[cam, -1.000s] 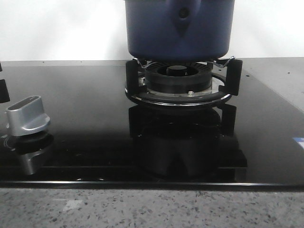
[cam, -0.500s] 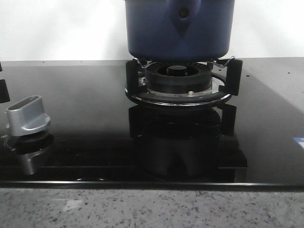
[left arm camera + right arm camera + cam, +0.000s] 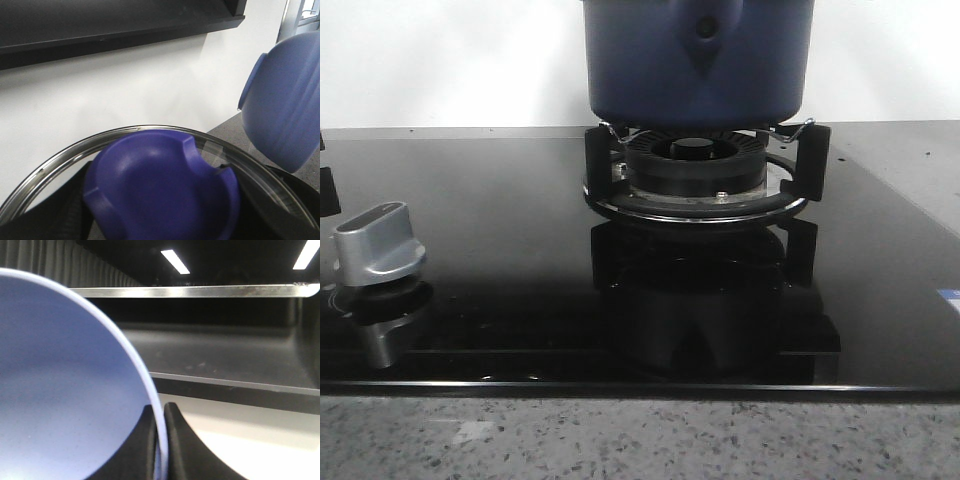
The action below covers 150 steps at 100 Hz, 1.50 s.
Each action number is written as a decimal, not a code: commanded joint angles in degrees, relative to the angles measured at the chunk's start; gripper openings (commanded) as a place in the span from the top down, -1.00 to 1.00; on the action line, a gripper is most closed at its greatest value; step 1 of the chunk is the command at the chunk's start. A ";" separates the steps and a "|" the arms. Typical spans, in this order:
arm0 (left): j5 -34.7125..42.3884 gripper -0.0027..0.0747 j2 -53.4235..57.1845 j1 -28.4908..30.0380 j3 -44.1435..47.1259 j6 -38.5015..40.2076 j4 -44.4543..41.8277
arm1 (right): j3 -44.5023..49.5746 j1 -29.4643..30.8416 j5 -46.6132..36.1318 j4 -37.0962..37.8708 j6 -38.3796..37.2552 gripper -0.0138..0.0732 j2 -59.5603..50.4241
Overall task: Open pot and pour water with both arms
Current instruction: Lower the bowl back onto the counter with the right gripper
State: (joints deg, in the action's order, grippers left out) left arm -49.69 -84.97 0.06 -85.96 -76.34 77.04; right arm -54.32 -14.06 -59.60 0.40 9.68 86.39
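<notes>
Pot [image 3: 698,60] on burner [image 3: 695,170]. Right jaws pinch bowl [image 3: 65,385] rim. Left jaws' state unclear, behind glass lid [image 3: 160,185].

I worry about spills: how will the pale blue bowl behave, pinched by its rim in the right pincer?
The bowl is held only at its thin rim between the right pincer fingers, so it could probably pivot or slip. Its surface looks smooth, likely slippery. It appears stiff, perhaps ceramic or plastic; weight cannot be told.
</notes>
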 commanded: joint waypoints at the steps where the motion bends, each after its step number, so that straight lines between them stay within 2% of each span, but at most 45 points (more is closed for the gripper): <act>1: 0.94 0.39 2.75 -0.02 -2.06 0.47 5.72 | -1.42 0.08 -5.02 0.22 0.21 0.79 -2.28; 25: 0.94 0.39 2.75 -0.02 -2.06 0.47 6.39 | -1.53 0.08 -0.23 0.22 0.21 0.79 -3.53; 34: 0.94 0.39 2.75 -0.13 -2.06 0.47 7.55 | -2.78 0.08 6.32 0.22 0.21 0.79 -5.30; 60: 0.81 0.39 2.75 -0.23 -2.06 0.47 8.51 | -16.04 0.08 43.62 0.22 0.21 0.79 -9.51; 72: -0.65 0.39 2.75 -0.93 -2.06 0.47 8.52 | -24.98 0.19 68.29 -0.40 0.21 0.79 -9.51; 82: -1.36 0.39 2.75 -2.35 -2.06 0.47 8.52 | -31.02 1.52 84.19 -0.40 -0.06 0.79 -9.29; 96: -1.47 0.39 2.75 -4.86 -2.06 0.08 8.52 | -35.05 7.11 100.70 -0.40 -5.41 0.79 -9.29; 107: -1.47 0.39 2.75 -6.86 -2.06 0.08 8.52 | -34.94 14.21 111.21 -0.40 -8.46 0.79 -9.20; 121: -1.47 0.39 2.75 -8.94 -2.06 0.03 8.52 | -33.04 22.23 117.80 -0.40 -8.46 0.79 -8.86; 139: -0.49 0.39 2.75 -11.25 -2.06 -0.06 8.20 | -26.82 27.64 116.02 -0.71 -8.46 0.79 -8.86; 150: -0.49 0.39 2.75 -11.78 -2.06 -0.10 8.20 | -21.24 29.26 111.77 -0.71 -8.46 0.79 -8.86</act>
State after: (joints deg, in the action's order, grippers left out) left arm -51.50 -84.97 -11.10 -85.96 -76.44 79.69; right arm -77.44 13.90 58.18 0.00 1.33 79.19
